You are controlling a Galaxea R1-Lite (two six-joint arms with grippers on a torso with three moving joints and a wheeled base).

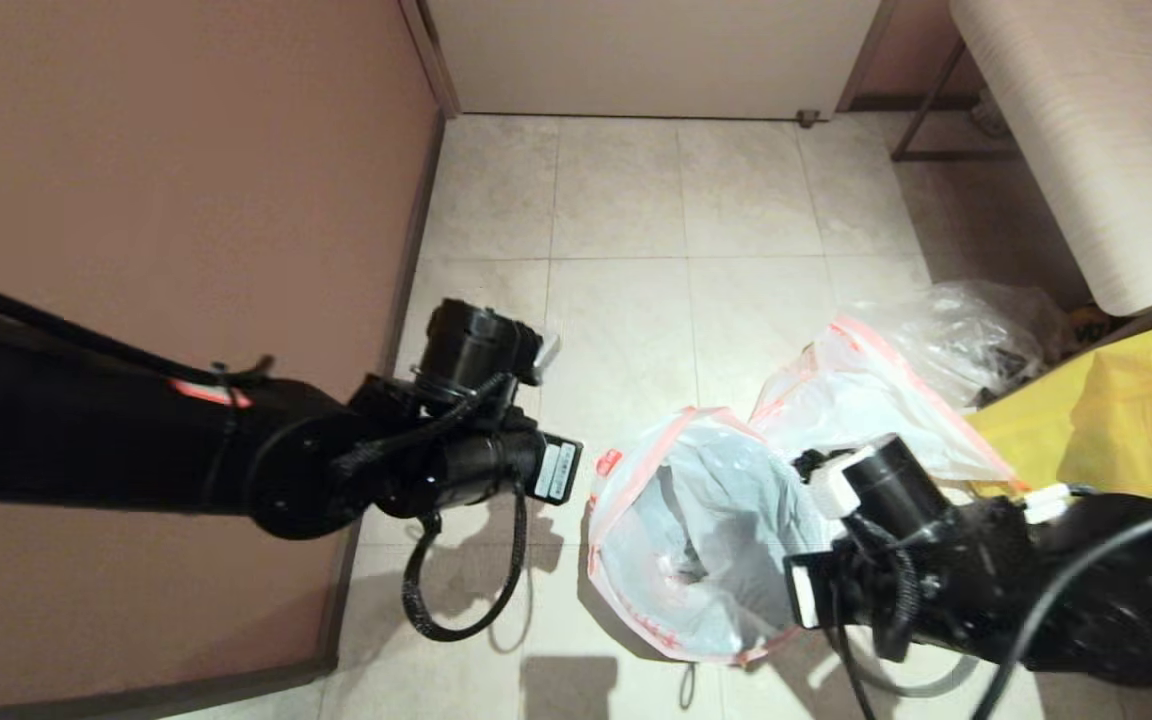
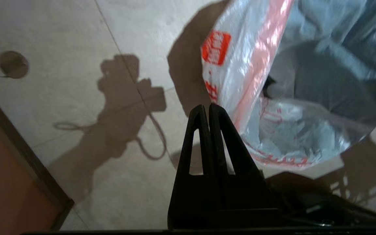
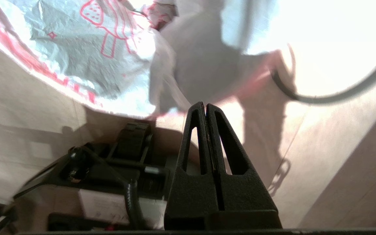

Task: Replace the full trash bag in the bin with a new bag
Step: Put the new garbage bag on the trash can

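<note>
A translucent white bag with an orange-red hem (image 1: 696, 520) stands with its mouth open on the floor between my arms. Dark shows through its plastic, and the bin is covered by it. Red print marks its side (image 2: 215, 49) and a red mushroom drawing (image 3: 104, 29) shows on it. A second printed bag with the same hem (image 1: 856, 400) lies just behind it. I cannot tell which one is the full trash bag and which the new bag. My left gripper (image 2: 206, 106) is shut and empty beside the open bag's rim. My right gripper (image 3: 203, 103) is shut and empty at the opposite side.
A clear unprinted bag (image 1: 966, 330) and a yellow tote (image 1: 1116, 420) lie at the right, under a pale bench (image 1: 1066, 130). A brown wall (image 1: 166, 180) runs along the left. Tiled floor (image 1: 626, 220) stretches ahead. A thin grey arc (image 3: 338, 94) curves near my right gripper.
</note>
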